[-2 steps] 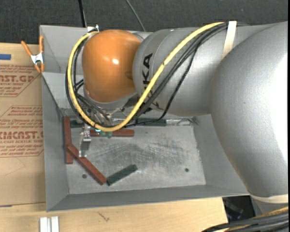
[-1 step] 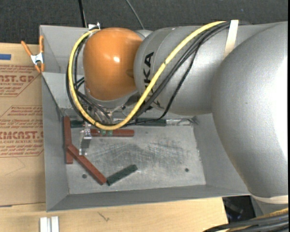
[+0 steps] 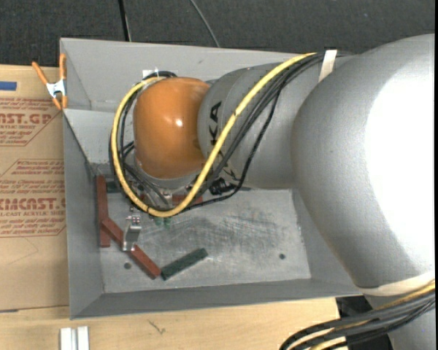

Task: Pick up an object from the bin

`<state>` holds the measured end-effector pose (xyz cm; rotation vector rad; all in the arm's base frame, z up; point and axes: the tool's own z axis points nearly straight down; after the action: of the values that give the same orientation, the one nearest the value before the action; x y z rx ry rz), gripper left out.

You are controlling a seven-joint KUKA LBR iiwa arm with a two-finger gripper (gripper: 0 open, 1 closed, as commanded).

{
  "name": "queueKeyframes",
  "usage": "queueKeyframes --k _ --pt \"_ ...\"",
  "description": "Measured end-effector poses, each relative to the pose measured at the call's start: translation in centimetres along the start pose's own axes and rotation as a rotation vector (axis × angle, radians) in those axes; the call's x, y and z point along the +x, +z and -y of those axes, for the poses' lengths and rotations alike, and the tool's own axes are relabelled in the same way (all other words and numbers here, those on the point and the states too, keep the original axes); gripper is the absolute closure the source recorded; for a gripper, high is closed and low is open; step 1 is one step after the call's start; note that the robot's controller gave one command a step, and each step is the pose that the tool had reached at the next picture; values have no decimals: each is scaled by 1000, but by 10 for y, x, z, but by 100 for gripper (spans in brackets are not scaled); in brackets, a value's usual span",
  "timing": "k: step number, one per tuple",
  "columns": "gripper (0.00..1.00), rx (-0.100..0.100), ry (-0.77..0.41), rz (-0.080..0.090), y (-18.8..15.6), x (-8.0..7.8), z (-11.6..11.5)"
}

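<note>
Brown sticks (image 3: 111, 230) and a dark green bar (image 3: 182, 262) lie on the left floor of the bin (image 3: 204, 292). The gripper (image 3: 133, 228) hangs among the sticks; whether it is open or closed cannot be told.

One camera watches from above the bin (image 3: 80, 232), looking down and slightly from one side. It sits near: my arm (image 3: 365, 159) reaches in from its right and hides much of the bin's floor and back wall.

Your arm (image 3: 292, 122) overhangs the bin's (image 3: 204, 289) rear. At front left, a long bar (image 3: 101, 199) lies along the wall; a strip (image 3: 182, 263) lies right of it.
</note>
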<state>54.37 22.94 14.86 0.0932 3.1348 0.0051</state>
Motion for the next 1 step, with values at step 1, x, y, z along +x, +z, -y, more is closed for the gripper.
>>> queueKeyframes --k 1 --pt "100 3 74 -5 67 12 7"
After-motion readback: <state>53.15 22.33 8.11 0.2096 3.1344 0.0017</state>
